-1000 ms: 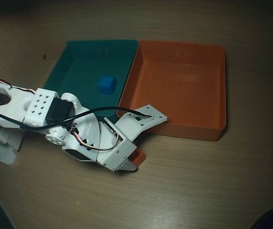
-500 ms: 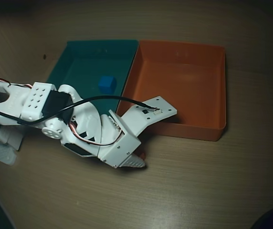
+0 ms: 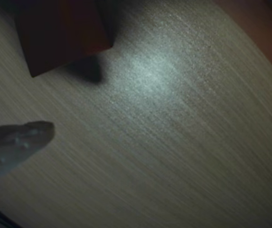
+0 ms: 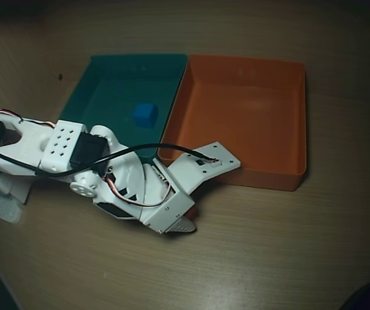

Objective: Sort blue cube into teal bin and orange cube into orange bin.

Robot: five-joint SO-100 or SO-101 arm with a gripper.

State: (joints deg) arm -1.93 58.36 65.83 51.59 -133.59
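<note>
Up close, the wrist view is dim and shows mostly the pale wood-grain table, with a bright patch of reflected light near its middle. A dark reddish block with sharp edges, apparently the orange cube, sits at the upper left and throws a short shadow onto the table beside its lower corner. A single pale grey fingertip reaches in from the left edge, its end clear of the cube and lying well below it in the picture. Only that one finger shows, so how wide the gripper stands cannot be told, and nothing is seen held against it. A reddish band crosses the upper right corner, too blurred to name.

Seen from the overhead view, the teal bin and the orange bin stand side by side with their walls touching, teal on the left. The blue cube rests inside the teal bin, near its right wall. The white arm comes in from the left and bends down over the table just in front of the two bins. Its wrist body hides most of the gripper, and the orange cube cannot be made out here.
</note>
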